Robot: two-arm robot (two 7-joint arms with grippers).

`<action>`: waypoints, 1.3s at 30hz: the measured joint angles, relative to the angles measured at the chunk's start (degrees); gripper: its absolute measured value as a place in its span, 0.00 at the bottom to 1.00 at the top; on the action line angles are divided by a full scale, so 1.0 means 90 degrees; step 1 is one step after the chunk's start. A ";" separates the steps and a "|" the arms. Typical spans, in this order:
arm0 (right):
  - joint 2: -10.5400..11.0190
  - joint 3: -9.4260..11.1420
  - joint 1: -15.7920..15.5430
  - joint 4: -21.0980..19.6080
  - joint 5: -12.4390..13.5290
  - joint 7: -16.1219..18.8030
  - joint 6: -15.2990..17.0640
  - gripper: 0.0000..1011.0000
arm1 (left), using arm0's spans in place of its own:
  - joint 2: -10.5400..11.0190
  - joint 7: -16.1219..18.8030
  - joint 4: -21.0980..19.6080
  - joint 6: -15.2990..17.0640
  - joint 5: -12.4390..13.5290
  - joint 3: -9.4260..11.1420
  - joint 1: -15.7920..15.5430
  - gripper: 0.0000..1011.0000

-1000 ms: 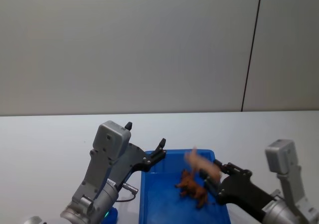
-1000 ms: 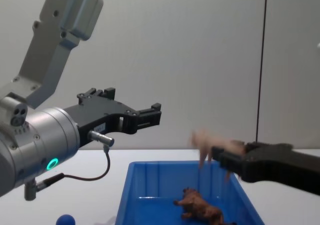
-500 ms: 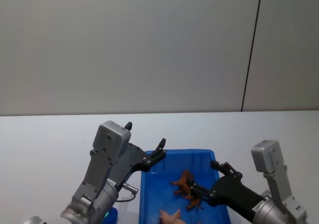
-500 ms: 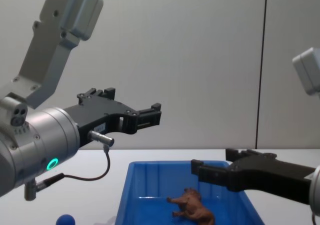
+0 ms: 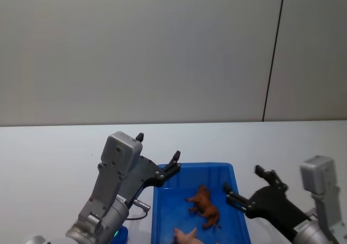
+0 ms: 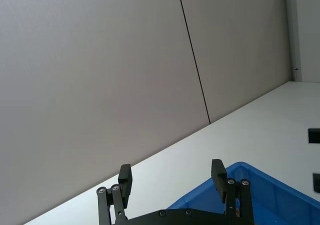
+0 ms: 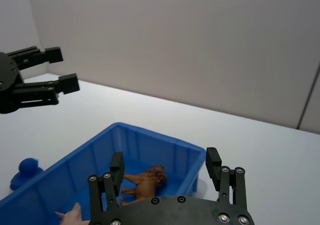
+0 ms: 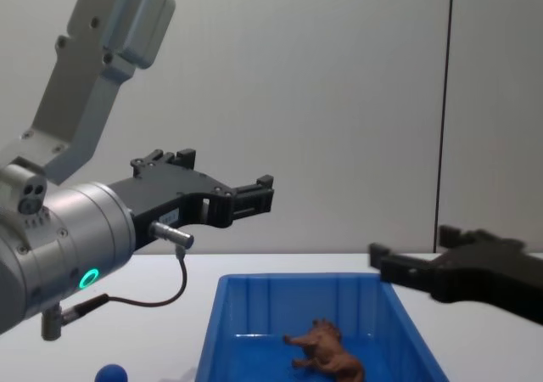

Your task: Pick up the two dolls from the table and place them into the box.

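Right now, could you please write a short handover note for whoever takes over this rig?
Left end effector: open, empty, raised over the table by the box's far left corner.
Right end effector: open, empty, above the box's right edge.
Brown doll lies inside the box, with a pink toy nearer the robot.
Dark blue object sits on the table, outside the box's left wall.
Done: brown doll and pink toy boxed. Left: nothing.

My right hand (image 7: 165,170), fingers spread, is near the box (image 7: 161,150). Inside the box lies the brown animal (image 7: 146,179); outside it, on the desk (image 7: 260,150), sits the blue object (image 7: 26,168).
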 joint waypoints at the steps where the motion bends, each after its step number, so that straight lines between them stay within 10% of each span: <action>1: 0.0025 0.0013 -0.0052 -0.0055 0.0016 -0.0062 -0.0038 0.99 | 0.0000 0.0000 0.0000 0.0000 0.0000 0.0000 0.0000 0.99; 26: 0.0429 0.0209 -0.0881 -0.0879 0.0294 -0.1172 -0.0564 0.99 | 0.0002 0.0015 -0.0012 0.0022 0.0000 -0.0003 0.0014 0.99; 39: 0.0473 0.0229 -0.0974 -0.0971 0.0325 -0.1295 -0.0617 0.99 | 0.0113 0.0704 -0.0476 0.0802 -0.0101 -0.0056 0.0277 0.99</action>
